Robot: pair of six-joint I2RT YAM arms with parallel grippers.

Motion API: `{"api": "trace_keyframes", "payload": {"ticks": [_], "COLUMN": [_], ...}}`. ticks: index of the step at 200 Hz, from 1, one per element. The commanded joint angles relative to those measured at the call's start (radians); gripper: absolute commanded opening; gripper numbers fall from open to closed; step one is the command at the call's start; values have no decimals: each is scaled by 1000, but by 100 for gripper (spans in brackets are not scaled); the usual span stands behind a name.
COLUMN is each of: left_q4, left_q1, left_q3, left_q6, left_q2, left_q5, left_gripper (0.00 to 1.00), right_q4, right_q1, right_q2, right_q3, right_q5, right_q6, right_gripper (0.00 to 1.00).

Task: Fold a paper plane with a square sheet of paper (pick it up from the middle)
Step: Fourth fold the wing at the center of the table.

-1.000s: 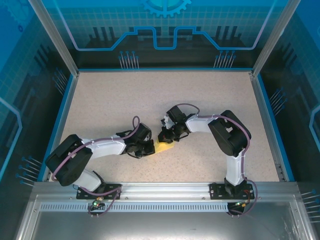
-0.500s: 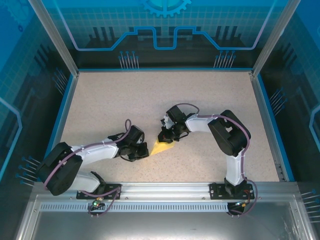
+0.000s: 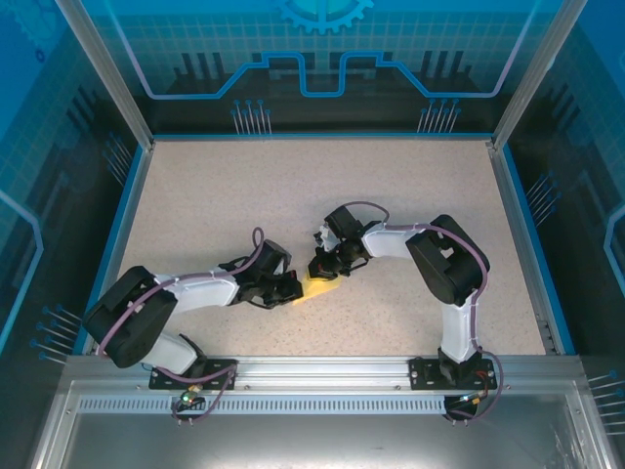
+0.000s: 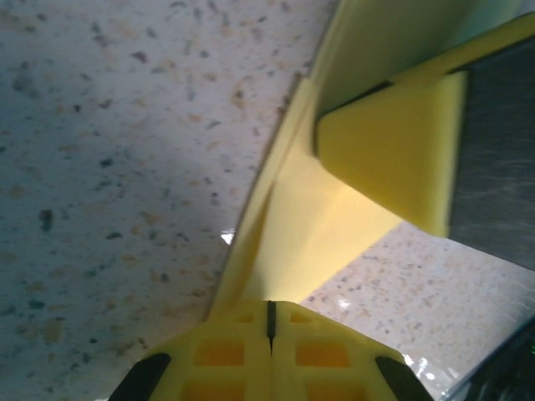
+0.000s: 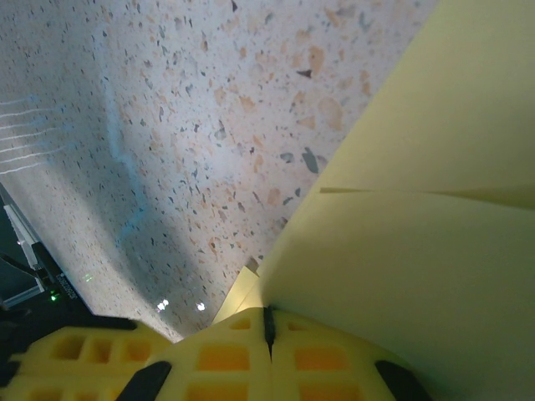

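Left gripper [image 3: 291, 287] and right gripper [image 3: 317, 270] were both shut and pressing on the folded yellow paper [image 3: 320, 290], low on the speckled table [image 3: 225, 195], front-centre. Their heads crowded over it and hid most of it from above. Blue rim [image 3: 322, 135] was well apart.

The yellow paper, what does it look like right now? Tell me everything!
The yellow paper is thin, plain and pale, folded into layered flaps with sharp creases. It sits between the two arms, toward the front of the speckled table. The left gripper and the right gripper each have their shut jaws pressing on it, from opposite sides.
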Motion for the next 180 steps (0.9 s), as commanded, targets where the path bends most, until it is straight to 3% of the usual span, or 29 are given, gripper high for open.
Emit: {"api": "trace_keyframes", "payload": {"ticks": [1,58,107,180], "left_q4": [-12,-55,-65,-117], "left_q1": [7,7,8,8], "left_q3": [5,-38,-63,-39], "left_q6": [0,1,-4,4], "left_q2": [7,-15,-1,4], "left_q5": [-30,-52,-51,-57], "left_gripper": [0,0,0,0], "right_q4": [-112,-81,75,138], "right_q1": [-12,-13,8,77], "right_q2": [84,3,-109,-46], "right_q3": [-53,-35,-57,-85], "right_q5": [200,162,28,-33], "right_q6": [-12,-41,-70,-76], "right_gripper": [1,1,2,3]}}
